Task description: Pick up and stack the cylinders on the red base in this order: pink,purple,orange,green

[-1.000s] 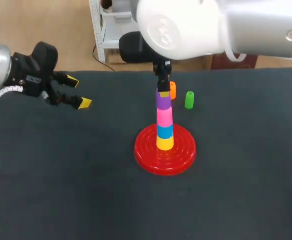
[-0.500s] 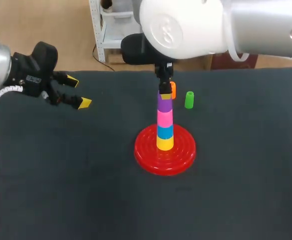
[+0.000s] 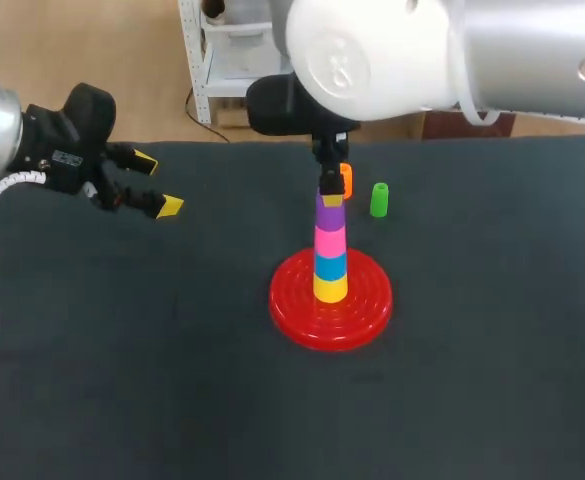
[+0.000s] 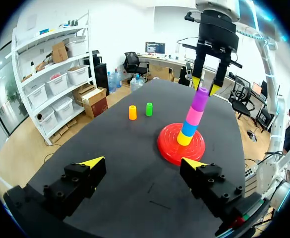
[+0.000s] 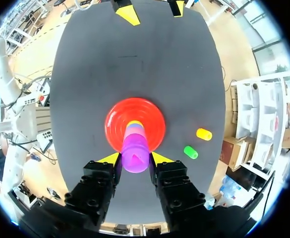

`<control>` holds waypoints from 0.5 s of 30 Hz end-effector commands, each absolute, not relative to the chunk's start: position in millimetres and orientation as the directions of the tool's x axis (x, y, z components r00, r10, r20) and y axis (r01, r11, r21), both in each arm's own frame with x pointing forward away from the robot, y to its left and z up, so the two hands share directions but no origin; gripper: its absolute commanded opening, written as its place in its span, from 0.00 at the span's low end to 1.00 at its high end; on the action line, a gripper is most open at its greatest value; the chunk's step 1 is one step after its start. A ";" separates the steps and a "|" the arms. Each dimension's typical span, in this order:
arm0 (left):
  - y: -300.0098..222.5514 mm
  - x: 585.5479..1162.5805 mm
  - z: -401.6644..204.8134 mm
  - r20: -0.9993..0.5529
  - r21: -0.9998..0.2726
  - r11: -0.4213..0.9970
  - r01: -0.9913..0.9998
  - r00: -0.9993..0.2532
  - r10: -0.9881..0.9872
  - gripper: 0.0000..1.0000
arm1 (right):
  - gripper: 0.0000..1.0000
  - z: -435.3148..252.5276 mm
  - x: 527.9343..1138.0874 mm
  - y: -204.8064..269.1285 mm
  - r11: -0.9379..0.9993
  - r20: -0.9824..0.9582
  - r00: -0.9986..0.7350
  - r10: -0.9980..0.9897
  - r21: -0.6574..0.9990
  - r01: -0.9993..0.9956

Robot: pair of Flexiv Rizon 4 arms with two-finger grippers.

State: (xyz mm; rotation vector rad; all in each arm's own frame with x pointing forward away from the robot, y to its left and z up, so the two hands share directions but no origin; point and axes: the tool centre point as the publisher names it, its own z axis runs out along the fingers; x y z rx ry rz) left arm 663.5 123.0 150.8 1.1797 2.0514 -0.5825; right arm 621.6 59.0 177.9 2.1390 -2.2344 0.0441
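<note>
Purple cylinder (image 5: 135, 156) highest over mid-table red base (image 5: 116, 124); right fingers (image 5: 101, 174) parted astride it, left fingers (image 4: 83, 176) parted.

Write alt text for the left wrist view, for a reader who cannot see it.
The right gripper straddles the top of a purple cylinder, crowning a yellow, blue and pink stack on a red base. An orange cylinder and a green cylinder stand side by side on the table, and the open left gripper frames the foreground.
</note>
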 end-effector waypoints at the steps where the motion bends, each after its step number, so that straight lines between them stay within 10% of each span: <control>1: 123.1 664.8 150.0 -0.748 -0.041 0.485 0.873 -0.349 0.565 1.00 | 0.00 155.3 622.8 58.6 0.051 0.054 -0.050 -0.997 0.030 -0.998; 5: 123.1 664.8 150.0 -0.748 -0.041 0.485 0.873 -0.349 0.565 1.00 | 0.13 160.8 627.5 57.1 0.069 0.020 -0.069 -0.997 0.017 -0.997; 6: 123.1 664.8 150.0 -0.748 -0.041 0.485 0.873 -0.349 0.565 1.00 | 0.87 165.7 630.2 57.1 0.068 0.010 -0.068 -0.998 0.008 -0.998; 7: 123.1 664.8 150.0 -0.748 -0.041 0.485 0.873 -0.349 0.565 1.00 | 1.00 171.2 633.2 56.9 0.070 0.000 -0.070 -0.998 -0.006 -0.998; 15: 123.1 664.8 150.0 -0.748 -0.041 0.485 0.873 -0.349 0.565 1.00 | 1.00 222.6 660.1 58.6 0.039 -0.146 -0.029 -0.989 -0.066 -0.997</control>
